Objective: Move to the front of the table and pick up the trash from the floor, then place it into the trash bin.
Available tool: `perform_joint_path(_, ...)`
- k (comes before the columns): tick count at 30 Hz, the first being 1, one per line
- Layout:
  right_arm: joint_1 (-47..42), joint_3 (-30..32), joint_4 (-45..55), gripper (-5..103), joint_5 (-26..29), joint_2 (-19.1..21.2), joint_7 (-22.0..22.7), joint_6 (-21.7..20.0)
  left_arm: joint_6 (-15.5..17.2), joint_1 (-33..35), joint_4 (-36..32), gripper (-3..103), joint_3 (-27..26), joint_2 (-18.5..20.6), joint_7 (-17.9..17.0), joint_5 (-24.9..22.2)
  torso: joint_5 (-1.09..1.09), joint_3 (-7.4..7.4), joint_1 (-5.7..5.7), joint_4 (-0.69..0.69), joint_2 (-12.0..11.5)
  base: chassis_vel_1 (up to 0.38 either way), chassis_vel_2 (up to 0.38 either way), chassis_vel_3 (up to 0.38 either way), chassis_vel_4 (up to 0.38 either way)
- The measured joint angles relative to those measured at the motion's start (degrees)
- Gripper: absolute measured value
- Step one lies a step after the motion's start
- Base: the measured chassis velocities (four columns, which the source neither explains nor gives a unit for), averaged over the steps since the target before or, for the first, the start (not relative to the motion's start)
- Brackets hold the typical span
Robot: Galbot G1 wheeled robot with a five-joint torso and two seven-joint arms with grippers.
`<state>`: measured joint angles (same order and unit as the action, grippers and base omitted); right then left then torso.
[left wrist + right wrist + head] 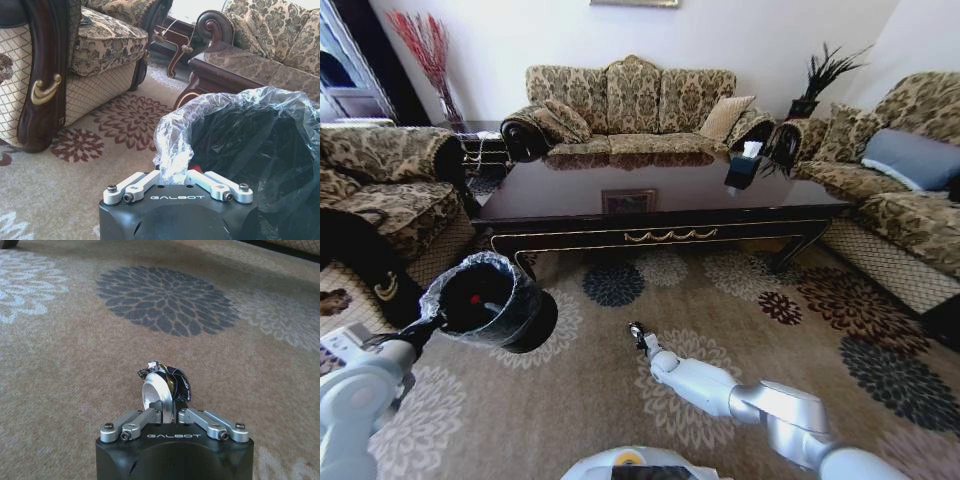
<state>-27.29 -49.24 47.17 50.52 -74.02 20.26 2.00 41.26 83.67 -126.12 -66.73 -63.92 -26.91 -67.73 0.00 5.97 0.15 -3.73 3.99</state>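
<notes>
Our left gripper [176, 186] clamps the bin [492, 298] by its bagged rim, holding it up off the floor [740, 320] as a ready target. Our right gripper [170, 412], closed on the silvery trash [159, 390], hovers low before the table [660, 200].

Bright daylight glares off the glossy table [660, 190] top and washes out the window beyond the left gripper [177, 186] (head view bulges at its edges); shadows fall soft.
</notes>
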Motion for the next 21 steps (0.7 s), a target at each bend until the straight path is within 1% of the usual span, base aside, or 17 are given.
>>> perform_joint_path(4, 0.0, 0.0, 2.0, 10, -0.2, 1.0, 0.2, 0.4, 0.0, 0.0, 0.1, 4, 0.2, 0.0, 0.1, 0.1, 0.00, 0.00, 0.00, 0.00, 0.0, 0.000, 0.000, 0.000, 0.000)
perform_joint_path(7, 1.3, -0.1, 8.3, 10, 1.2, 5.0, 1.6, 0.5, -0.1, 0.0, 0.3, 4, 0.3, 0.1, 0.5, 0.2, 0.02, 0.00, 0.00, 0.01, 0.0, 0.000, 0.000, 0.000, 0.000)
perform_joint_path(8, 1.3, -0.1, 8.3, 10, 1.2, 5.0, 1.6, 0.5, -0.1, 0.0, 0.3, 4, 0.3, 0.1, 0.5, 0.2, 0.02, 0.00, 0.00, 0.01, 0.0, 0.000, 0.000, 0.000, 0.000)
perform_joint_path(10, 2.2, -0.1, 11.3, 10, 1.5, 7.8, 2.2, 0.8, -0.2, 0.0, 0.5, 4, 0.5, 0.1, 0.6, 0.3, 0.02, 0.00, 0.00, 0.01, 0.0, 0.000, 0.000, 0.000, 0.000)
perform_joint_path(11, 3.3, 0.1, 14.1, 10, 1.5, 10.6, 2.5, 1.2, -0.3, 0.1, 0.8, 4, 0.8, 0.2, 0.7, 0.5, 0.00, 0.00, 0.00, -0.02, 0.0, 0.000, 0.000, 0.000, 0.000)
perform_joint_path(13, 5.2, 0.2, 19.1, 10, 1.7, 14.4, 2.7, 1.5, -0.4, 0.3, 1.3, 4, 1.5, 0.2, 1.1, 1.1, 0.01, 0.00, 0.00, -0.02, 0.0, 0.000, 0.000, 0.000, 0.000)
perform_joint_path(14, 5.2, 0.2, 19.1, 10, 1.7, 14.4, 2.7, 1.5, -0.4, 0.3, 1.3, 4, 1.5, 0.2, 1.1, 1.1, 0.01, 0.00, 0.00, -0.02, 0.0, 0.000, 0.000, 0.000, 0.000)
perform_joint_path(17, 8.6, 0.0, 27.7, 10, 2.3, 19.7, 2.6, 1.9, -0.5, 0.4, 2.4, 4, 2.8, 0.5, 1.0, 1.2, 0.01, 0.00, 0.00, 0.01, 0.0, 0.000, 0.000, 0.000, 0.000)
perform_joint_path(18, 9.5, -0.1, 29.8, 10, 2.4, 20.9, 2.2, 2.2, -0.5, 0.3, 2.6, 4, 3.2, 0.7, 0.9, 1.1, 0.01, 0.00, 0.00, 0.00, 0.0, 0.000, 0.000, 0.000, 0.000)
perform_joint_path(19, 9.5, -0.1, 29.8, 10, 2.4, 20.9, 2.2, 2.2, -0.5, 0.3, 2.6, 4, 3.2, 0.7, 0.9, 1.1, 0.01, 0.00, 0.00, 0.00, 0.0, 0.000, 0.000, 0.000, 0.000)
perform_joint_path(21, 11.5, -0.3, 33.8, 10, 2.6, 23.1, 1.6, 3.3, -0.4, 0.3, 3.1, 4, 4.0, 1.1, 0.7, 0.8, 0.00, 0.00, 0.00, 0.00, 0.0, 0.000, 0.000, 0.000, 0.000)
